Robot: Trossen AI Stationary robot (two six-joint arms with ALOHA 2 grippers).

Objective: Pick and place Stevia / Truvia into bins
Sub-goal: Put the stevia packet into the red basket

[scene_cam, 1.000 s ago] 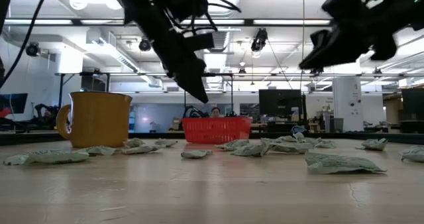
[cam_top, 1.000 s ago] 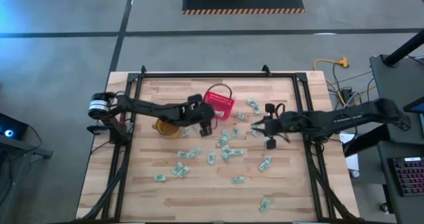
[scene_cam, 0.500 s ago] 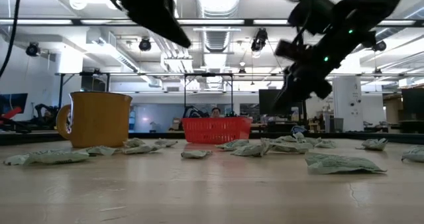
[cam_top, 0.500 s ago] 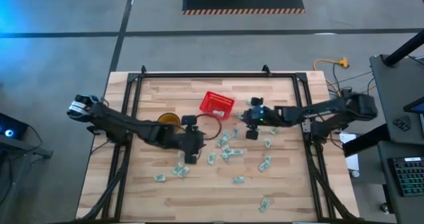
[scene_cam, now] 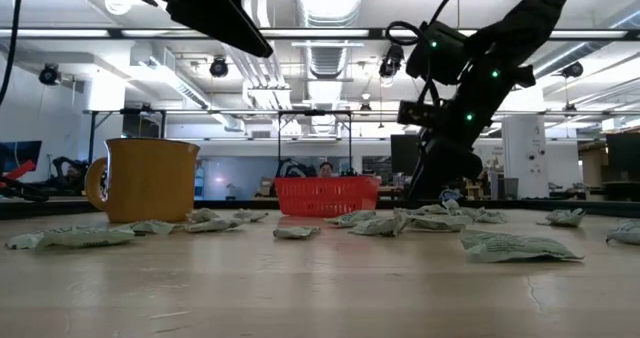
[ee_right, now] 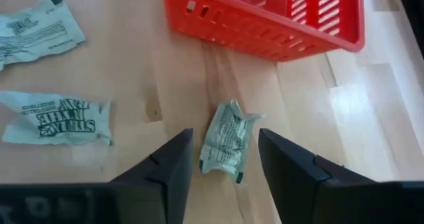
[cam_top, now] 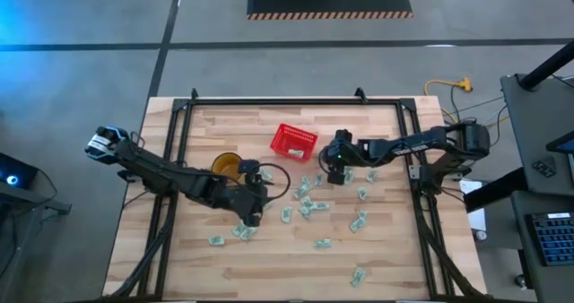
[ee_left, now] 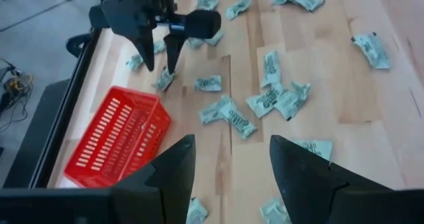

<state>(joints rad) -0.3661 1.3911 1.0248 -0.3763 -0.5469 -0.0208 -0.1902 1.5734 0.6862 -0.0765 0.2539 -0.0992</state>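
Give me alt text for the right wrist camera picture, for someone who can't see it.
The right gripper hangs open just above a crumpled green-and-white sachet on the wooden table, its two dark fingers either side of the sachet. The red basket stands just beyond it, and two more sachets lie flat off to one side.

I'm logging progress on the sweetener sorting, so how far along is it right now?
Early. The red basket shows at most a packet or so inside; I can't count. In hand: the right gripper is open, low over one crumpled sachet beside the basket, not yet gripped. The left gripper is open and empty above the scattered sachets. Left: nearly all the packets still lie on the table.
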